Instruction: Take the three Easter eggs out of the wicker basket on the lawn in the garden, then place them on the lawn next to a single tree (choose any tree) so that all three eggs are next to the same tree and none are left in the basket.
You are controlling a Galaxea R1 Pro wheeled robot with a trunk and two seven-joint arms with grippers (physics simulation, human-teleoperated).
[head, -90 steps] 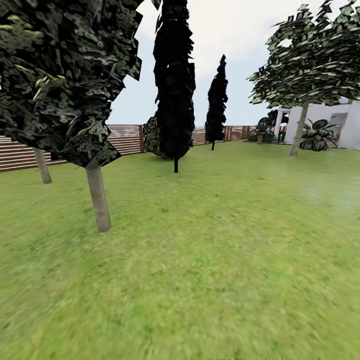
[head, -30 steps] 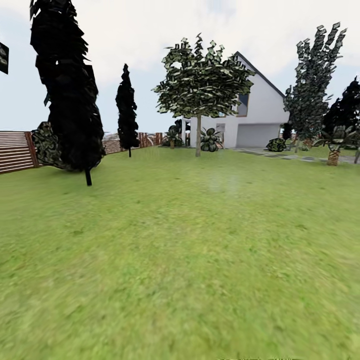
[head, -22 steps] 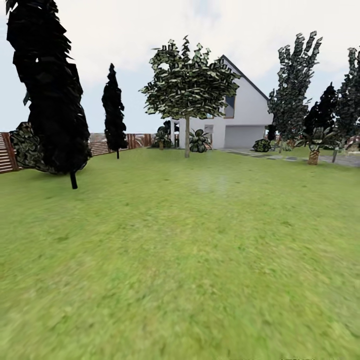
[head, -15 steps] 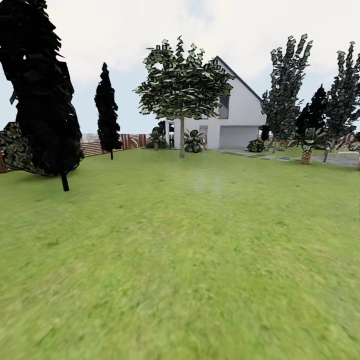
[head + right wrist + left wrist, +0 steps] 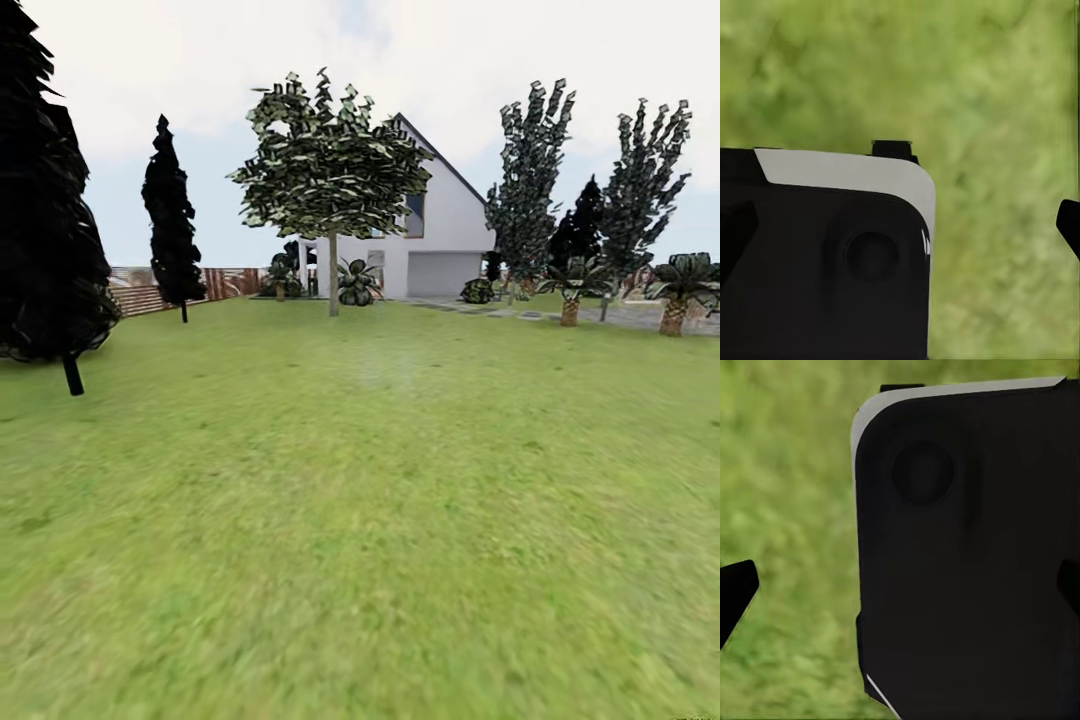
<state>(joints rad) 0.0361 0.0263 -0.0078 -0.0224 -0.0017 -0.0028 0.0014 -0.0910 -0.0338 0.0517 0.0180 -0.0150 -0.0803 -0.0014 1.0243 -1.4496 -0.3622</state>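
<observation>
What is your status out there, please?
Gripper states unclear. Lawn ahead, tree before the house. Conifer at left, off the path.

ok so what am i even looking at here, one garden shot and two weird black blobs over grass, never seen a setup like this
These are a simulator's renders from a wheeled robot with two arms. The big picture comes from the camera on its head, looking across the lawn. Ahead stands a tree with a slim pale trunk, in front of a white house. Black cone-shaped conifers and a slatted fence are at the left, short palms at the right.

The other two pictures come from cameras near each arm's gripper. The large black shapes with pale edges are probably the robot's own body, close to the lens, with grass behind. The small dark tips at the picture edges look like gripper fingers; nothing sits between them, but whether each gripper is open is hard to tell.
</observation>
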